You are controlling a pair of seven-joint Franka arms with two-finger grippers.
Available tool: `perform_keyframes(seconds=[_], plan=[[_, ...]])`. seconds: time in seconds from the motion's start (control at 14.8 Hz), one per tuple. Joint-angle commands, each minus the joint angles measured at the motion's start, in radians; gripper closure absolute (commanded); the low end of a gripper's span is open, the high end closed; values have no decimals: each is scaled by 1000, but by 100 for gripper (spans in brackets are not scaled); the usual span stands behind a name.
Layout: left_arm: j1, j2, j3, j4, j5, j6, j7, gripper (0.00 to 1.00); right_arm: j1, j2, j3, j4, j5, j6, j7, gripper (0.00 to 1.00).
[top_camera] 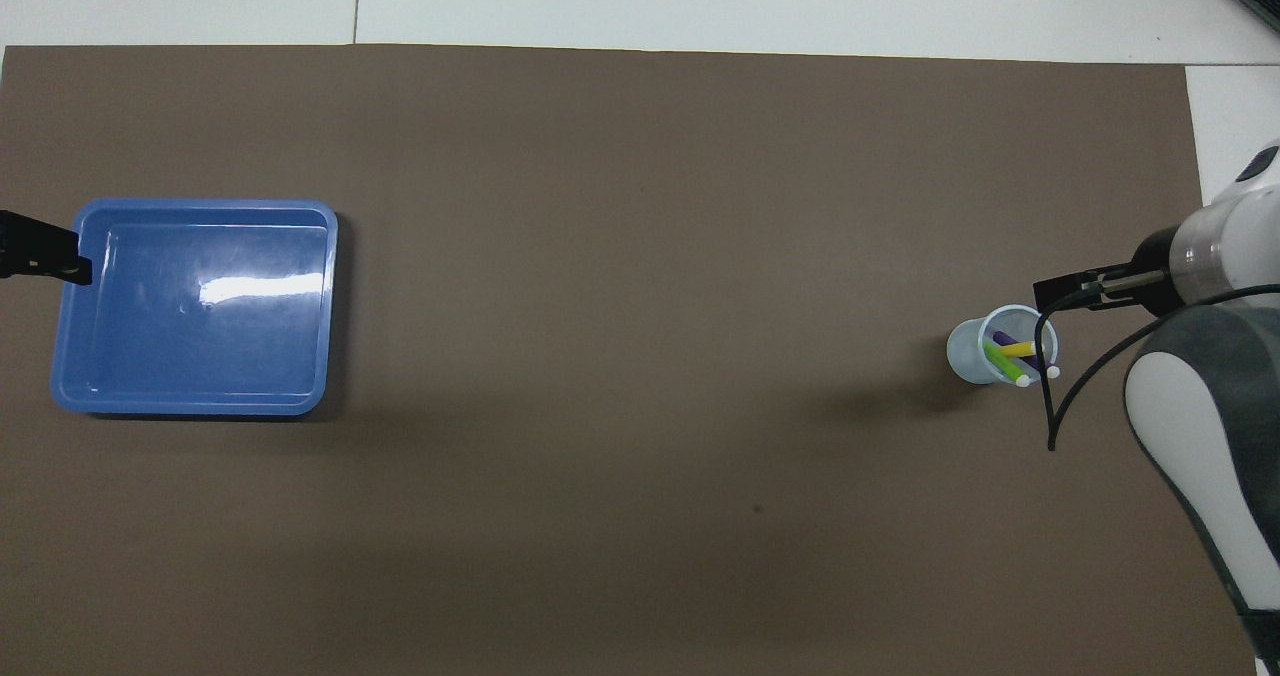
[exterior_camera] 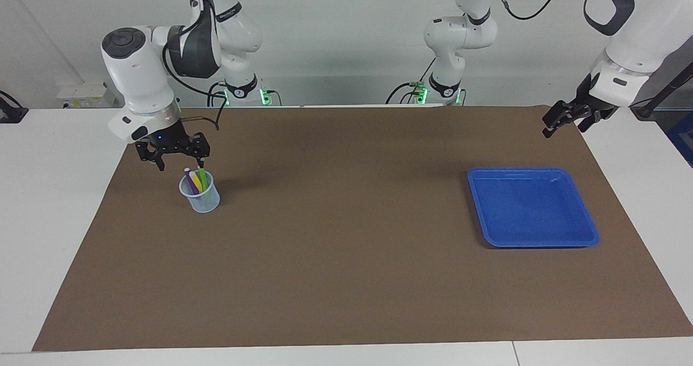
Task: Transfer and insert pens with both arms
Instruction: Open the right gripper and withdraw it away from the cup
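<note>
Facing view: the right gripper (exterior_camera: 180, 165), fingers apart and empty, hangs just above the clear cup (exterior_camera: 200, 195) where the three pens (exterior_camera: 195, 181) stand, tips leaning up toward the robots. The left gripper (exterior_camera: 553, 126), also spread, waits well clear of the cup.

Overhead view: pens (top_camera: 1012, 355) slant in the cup (top_camera: 972, 352), beneath the right gripper (top_camera: 1052, 287); left gripper (top_camera: 55, 256) over the blue tray's (top_camera: 200, 401) rim.

Bright even light; glare on blue tray (top_camera: 300, 256).

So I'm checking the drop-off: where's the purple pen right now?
The purple pen stands in the clear cup with the other two pens, toward the right arm's end of the table.
</note>
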Motion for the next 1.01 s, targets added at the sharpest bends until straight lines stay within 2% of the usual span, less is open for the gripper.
perform_keyframes(seconds=[0.0,0.2,0.81,0.88,0.95], plan=[[-13,-13,14,-4,3,7,13,0,-3,33,9,90,3,-69,21,0],[-18,-14,12,-6,3,6,10,0,-3,35,9,173,23,-141,23,0],[-21,-34,3,-6,3,-7,7,0,-3,46,8,265,55,-214,34,0],[-21,-34,3,-4,3,-5,8,0,25,50,-8,265,55,-218,37,0],[-21,-33,3,-4,3,-2,8,0,89,52,-58,267,54,-228,40,0]])
